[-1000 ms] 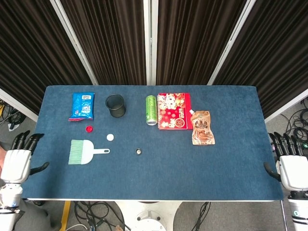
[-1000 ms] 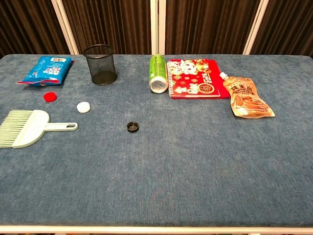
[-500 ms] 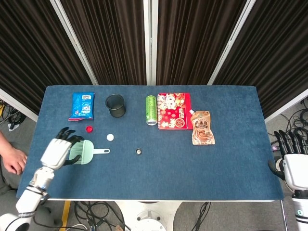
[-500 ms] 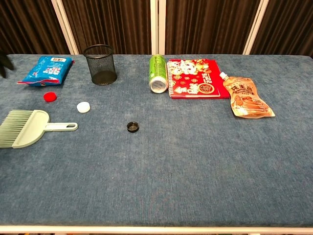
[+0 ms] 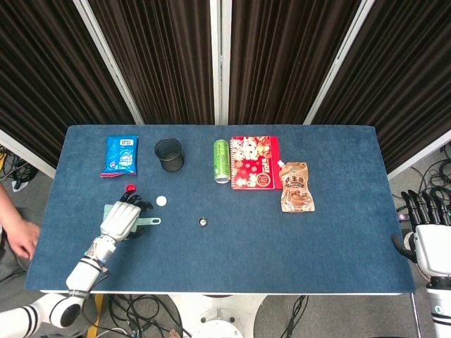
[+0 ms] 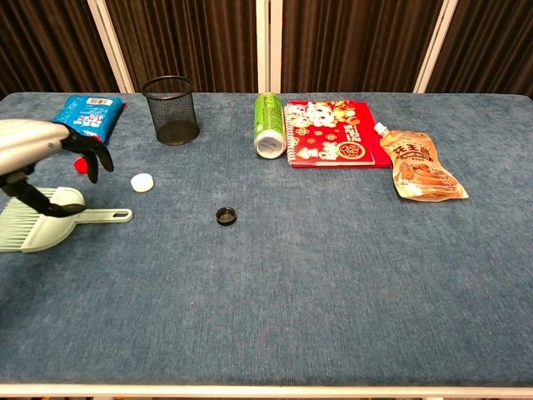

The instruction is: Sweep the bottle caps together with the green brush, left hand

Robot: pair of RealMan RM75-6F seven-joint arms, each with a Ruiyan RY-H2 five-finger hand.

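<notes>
The green brush (image 6: 43, 230) lies flat at the table's left, bristles to the left and handle (image 5: 150, 221) pointing right. My left hand (image 6: 48, 150) hovers just over its head with fingers apart and nothing in it; in the head view the left hand (image 5: 121, 220) hides most of the brush. A red cap (image 5: 130, 188) lies just beyond the hand, and my fingers partly hide the red cap (image 6: 81, 166) in the chest view. The white cap (image 6: 142, 181) sits to its right. The black cap (image 6: 226, 216) lies nearer the table's middle. My right hand (image 5: 430, 238) stays off the table's right edge, fingers spread.
Along the back stand a blue snack packet (image 6: 86, 117), a black mesh cup (image 6: 171, 110), a green can (image 6: 267, 123) lying down, a red notebook (image 6: 331, 133) and a brown pouch (image 6: 420, 166). A person's hand (image 5: 15, 236) shows beyond the left edge.
My left hand has swung in from beside the table's left edge and now hangs over the brush head. The brush and caps have not moved. The right hand has barely shifted.
</notes>
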